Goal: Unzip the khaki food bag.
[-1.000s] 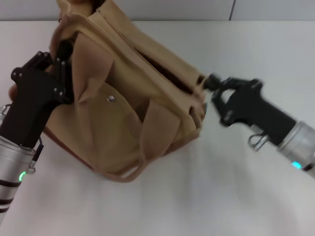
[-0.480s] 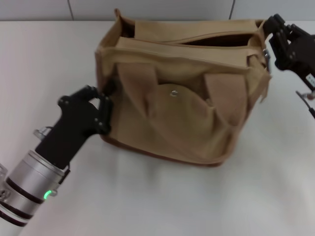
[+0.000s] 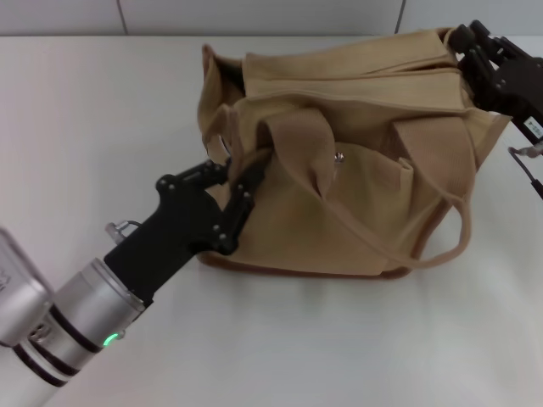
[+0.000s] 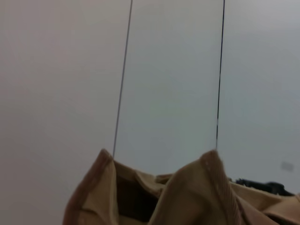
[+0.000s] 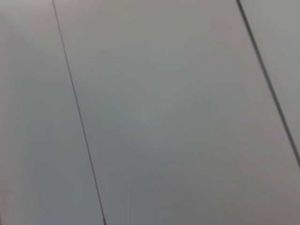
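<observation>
The khaki food bag (image 3: 365,195) stands upright on the white table, its snap pocket (image 3: 339,158) facing me. One handle hangs loose down the front. My left gripper (image 3: 232,188) is at the bag's left end, shut on the fabric by the handle's root. My right gripper (image 3: 472,49) is at the bag's top right corner, shut on the fabric there. The zipper pull is hidden. The top opening shows as a dark gap at the left end (image 3: 231,78). The left wrist view shows only the bag's upper edge (image 4: 201,197). The right wrist view shows no bag.
The white table (image 3: 102,110) spreads around the bag. A grey panelled wall (image 3: 254,13) runs along its far edge and fills the right wrist view (image 5: 150,112). A thin black cable (image 3: 528,170) hangs below my right gripper.
The bag has swung round from its tipped pose and shifted right. My left gripper moved right and forward with its left end. The front handle still hangs down the front. The top opening looks narrower.
</observation>
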You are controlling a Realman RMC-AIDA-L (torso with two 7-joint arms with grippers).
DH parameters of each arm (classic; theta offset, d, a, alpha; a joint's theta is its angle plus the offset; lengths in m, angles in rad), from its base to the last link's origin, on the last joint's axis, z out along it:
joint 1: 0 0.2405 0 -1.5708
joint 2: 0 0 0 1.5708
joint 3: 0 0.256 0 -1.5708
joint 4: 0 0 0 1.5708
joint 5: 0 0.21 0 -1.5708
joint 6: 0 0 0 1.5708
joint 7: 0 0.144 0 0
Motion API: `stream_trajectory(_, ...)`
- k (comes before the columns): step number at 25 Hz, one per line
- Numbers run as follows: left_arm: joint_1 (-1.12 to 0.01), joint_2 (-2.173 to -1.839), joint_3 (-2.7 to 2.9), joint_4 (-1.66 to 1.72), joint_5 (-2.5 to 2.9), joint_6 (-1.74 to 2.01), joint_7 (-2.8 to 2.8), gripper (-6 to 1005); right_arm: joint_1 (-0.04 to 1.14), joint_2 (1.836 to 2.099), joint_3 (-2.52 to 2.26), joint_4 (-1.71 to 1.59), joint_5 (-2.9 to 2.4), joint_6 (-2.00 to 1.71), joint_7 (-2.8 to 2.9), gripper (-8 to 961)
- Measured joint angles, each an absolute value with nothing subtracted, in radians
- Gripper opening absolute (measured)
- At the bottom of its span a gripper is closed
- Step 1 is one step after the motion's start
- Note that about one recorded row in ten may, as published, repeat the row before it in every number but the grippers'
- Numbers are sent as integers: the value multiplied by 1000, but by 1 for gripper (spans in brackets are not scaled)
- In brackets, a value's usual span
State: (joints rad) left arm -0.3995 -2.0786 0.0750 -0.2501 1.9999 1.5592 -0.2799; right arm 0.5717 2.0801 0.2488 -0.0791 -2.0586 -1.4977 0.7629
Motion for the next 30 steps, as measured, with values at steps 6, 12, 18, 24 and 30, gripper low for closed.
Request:
stream_trajectory(6,-353,-2074,18,-197,2000,1658,-285,325,519,2074,243,-125,-2054,-1662,882,276)
stream_trajectory(12,-307,-2067,-72,-22,2008,1776,-481,470,490,2044,158,-207,-2078,-1829,1006,472)
stream_trajectory(18,-350,-2041,170,278,2095,1939,-665,627,487,2020,-203,-323,-2087,-1986,1011,618)
stream_trajectory(24,-385,-1993,493,353,2101,1987,-721,779,493,2055,-608,-387,-2089,-1964,908,618)
stream_trajectory(30,-393,-1987,547,358,2100,1994,-734,856,506,2078,-687,-374,-2089,-1870,907,618)
